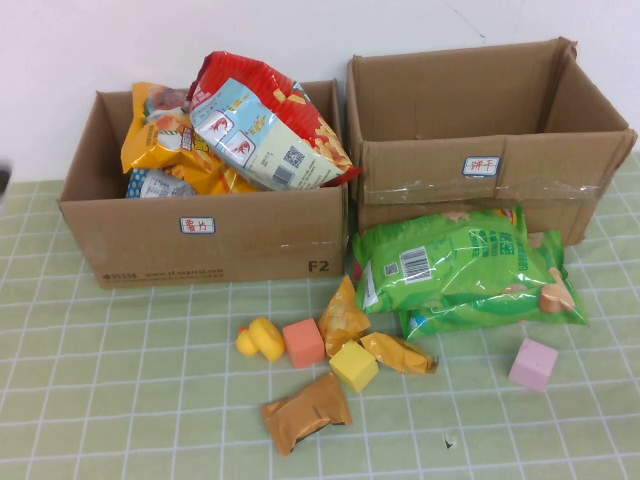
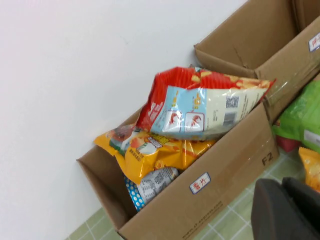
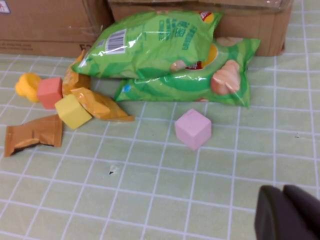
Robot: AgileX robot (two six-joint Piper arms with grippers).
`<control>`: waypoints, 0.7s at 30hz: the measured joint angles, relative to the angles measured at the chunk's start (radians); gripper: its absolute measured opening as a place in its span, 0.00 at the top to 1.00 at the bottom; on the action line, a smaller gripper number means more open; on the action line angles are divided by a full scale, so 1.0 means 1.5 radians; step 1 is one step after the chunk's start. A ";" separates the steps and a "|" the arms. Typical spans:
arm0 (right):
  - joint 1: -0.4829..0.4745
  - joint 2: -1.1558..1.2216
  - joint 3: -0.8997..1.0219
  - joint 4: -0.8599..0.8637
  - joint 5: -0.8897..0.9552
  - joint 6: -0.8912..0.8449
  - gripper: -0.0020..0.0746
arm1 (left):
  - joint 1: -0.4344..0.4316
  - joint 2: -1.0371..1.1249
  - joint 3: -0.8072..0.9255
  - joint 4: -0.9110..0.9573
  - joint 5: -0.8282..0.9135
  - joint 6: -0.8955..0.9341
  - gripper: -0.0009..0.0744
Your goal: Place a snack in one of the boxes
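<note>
Nearest the lens in your high view was the brown snack packet [image 1: 306, 411], lower centre of the frame, flat on the green grid tablecloth [image 1: 120, 400]. Just above it sat the yellow cube [image 1: 354, 365], touching two small orange packets [image 1: 343, 318] [image 1: 398, 352]. The orange-pink cube [image 1: 303, 342] was just left of the yellow one, with the yellow rubber duck [image 1: 261, 339] beside it. The pink cube [image 1: 533, 363] sat alone, lower right.

Two green snack bags [image 1: 440, 258] [image 1: 495, 305] were stacked at centre right, leaning against the front of the right box [image 1: 490, 170], whose visible interior held nothing. The left box [image 1: 200, 240], upper left, was piled up: a red-and-blue bag [image 1: 265, 120] on top, a yellow bag [image 1: 165, 140] under it, and a blue dotted bag [image 1: 155, 185] at the bottom.

Only a blurred bit of the left arm showed in your high view, at the left edge. The left gripper [image 2: 287, 210] was only a dark shape in the lower right corner of its wrist view, fingers together, holding nothing, off the left box's front. The right gripper [image 3: 290, 215] sat in the lower right corner of its wrist view, fingers together, empty, above bare cloth, apart from the pink cube.
</note>
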 joint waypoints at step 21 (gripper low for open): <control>0.000 0.000 0.002 0.053 0.033 0.012 0.97 | 0.000 -0.195 0.383 -0.009 -0.092 -0.003 0.99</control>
